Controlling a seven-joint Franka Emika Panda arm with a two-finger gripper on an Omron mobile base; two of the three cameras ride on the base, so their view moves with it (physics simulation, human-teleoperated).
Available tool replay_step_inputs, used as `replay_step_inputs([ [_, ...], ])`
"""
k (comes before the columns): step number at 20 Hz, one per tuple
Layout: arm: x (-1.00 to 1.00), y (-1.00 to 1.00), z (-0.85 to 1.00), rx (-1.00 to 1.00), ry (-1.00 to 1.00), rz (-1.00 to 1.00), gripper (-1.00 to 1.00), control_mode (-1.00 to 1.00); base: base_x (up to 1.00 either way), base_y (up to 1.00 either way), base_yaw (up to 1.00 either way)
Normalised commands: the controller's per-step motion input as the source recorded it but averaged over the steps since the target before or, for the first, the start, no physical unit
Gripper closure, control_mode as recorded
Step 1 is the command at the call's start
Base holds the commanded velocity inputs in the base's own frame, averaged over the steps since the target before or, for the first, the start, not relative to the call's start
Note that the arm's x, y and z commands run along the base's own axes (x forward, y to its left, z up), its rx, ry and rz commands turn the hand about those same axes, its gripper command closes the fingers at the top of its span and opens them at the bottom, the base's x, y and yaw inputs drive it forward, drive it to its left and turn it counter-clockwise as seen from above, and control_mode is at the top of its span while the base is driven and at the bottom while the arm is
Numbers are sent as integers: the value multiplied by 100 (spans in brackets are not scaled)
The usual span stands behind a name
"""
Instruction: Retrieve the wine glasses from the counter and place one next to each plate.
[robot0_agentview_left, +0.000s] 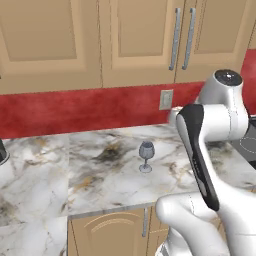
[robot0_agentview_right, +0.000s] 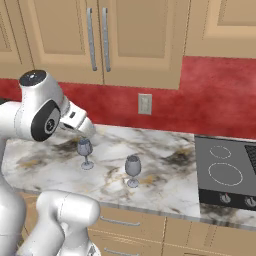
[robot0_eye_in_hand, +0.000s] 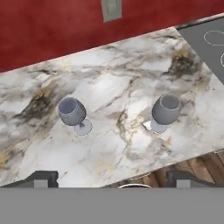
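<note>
Wine glasses, two of them, stand upright on the counter (robot0_agentview_right: 165, 180), both free of the robot. Nearest the camera in the hand view, the gripper (robot0_eye_in_hand: 111, 179) has its two dark fingertips (robot0_eye_in_hand: 41, 178) set far apart at the bottom edge, wide open with nothing between them, hanging above the counter's front edge. Just beyond that edge, the left wine glass (robot0_eye_in_hand: 72, 113) sits on the marble with its round foot flat, and the right wine glass (robot0_eye_in_hand: 165, 110) stands well apart from it at about the same depth. From the right base view the same pair appears as one glass (robot0_agentview_right: 84, 149) just beside the arm's wrist and the other (robot0_agentview_right: 132, 168) closer to the counter's front edge. In the left base view one glass (robot0_agentview_left: 146, 152) stands in the open marble, left of the white arm. To the right of the glasses lies a dark cooktop (robot0_agentview_right: 227, 175) set into the counter. Farther back, the red wall (robot0_agentview_right: 210, 95) carries a pale outlet plate (robot0_agentview_right: 144, 104), and above it hang tan wooden cabinets (robot0_agentview_right: 140, 35) with long metal handles.
</note>
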Motion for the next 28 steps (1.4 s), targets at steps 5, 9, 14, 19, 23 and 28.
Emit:
replay_step_inputs([
  [5, -50, -26, 7, 10, 1, -48, -100, -100, 0, 0, 0],
  [9, -35, -36, 0, 19, 0, -40, -100, -100, 0, 0, 0],
  [14, -6, -35, 0, 18, 4, -20, -100, -100, 0, 0, 0],
  [19, 0, -51, 0, 33, 9, -14, -100, -100, 0, 0, 0],
  [23, 0, -50, 0, 33, 7, -12, -100, -100, 0, 0, 0],
  [28, 0, -48, -3, 25, 12, -8, -100, -100, 0, 0, 0],
])
